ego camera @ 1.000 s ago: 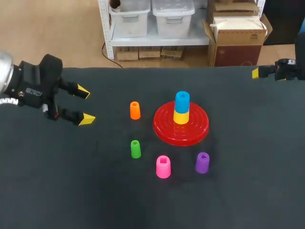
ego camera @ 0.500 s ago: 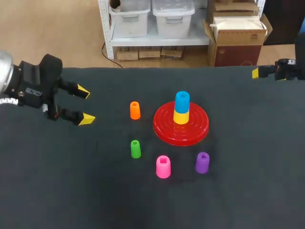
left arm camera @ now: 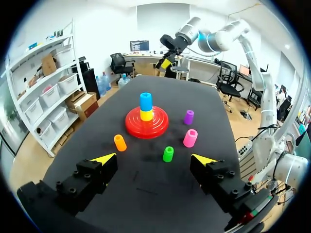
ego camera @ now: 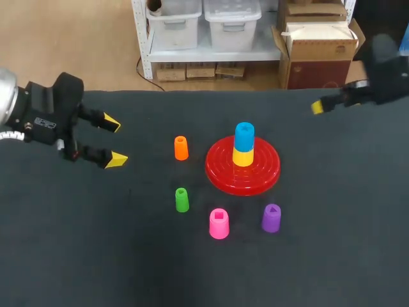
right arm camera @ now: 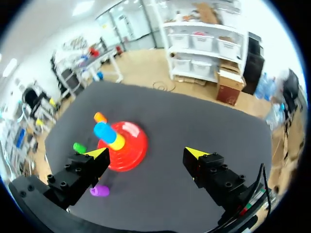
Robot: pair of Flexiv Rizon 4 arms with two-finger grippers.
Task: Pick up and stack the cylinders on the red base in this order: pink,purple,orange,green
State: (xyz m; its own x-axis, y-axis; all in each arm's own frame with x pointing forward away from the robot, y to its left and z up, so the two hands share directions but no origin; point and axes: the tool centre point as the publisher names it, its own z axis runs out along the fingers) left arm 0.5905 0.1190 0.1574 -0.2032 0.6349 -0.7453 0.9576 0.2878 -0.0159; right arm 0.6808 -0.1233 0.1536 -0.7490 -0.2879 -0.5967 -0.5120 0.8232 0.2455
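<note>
1. The red base (ego camera: 220,171) sits mid-table with a yellow cylinder (ego camera: 242,157) on its centre and a blue cylinder (ego camera: 244,135) on top of that. None of the 4 task cylinders is stacked yet.
2. All 4 stand upright on the black table (ego camera: 332,256), apart from each other.
   - The orange cylinder (ego camera: 181,148) is just beside the base on the left-arm side.
   - The green cylinder (ego camera: 182,199) is nearer the robot than the orange one.
   - The pink cylinder (ego camera: 218,223) and purple cylinder (ego camera: 271,218) stand on the base's near side.
   - Each probably has room for fingers on both sides.
3. The left gripper (ego camera: 114,141) hangs over the table's left part, well apart from every cylinder. Its fingers are spread wide and hold nothing, and its wrist view looks across the whole set.
4. The right gripper (right arm camera: 146,153) is high over the far right side. Its fingers are also spread wide and empty, with the base and stack ahead of it. It is blurred in the head view.
5. Judgement: the current step is the pink pick. Pink goes first, onto the blue cylinder, so both grippers being wide apart suits an approach. Which arm takes it is unclear.
</note>
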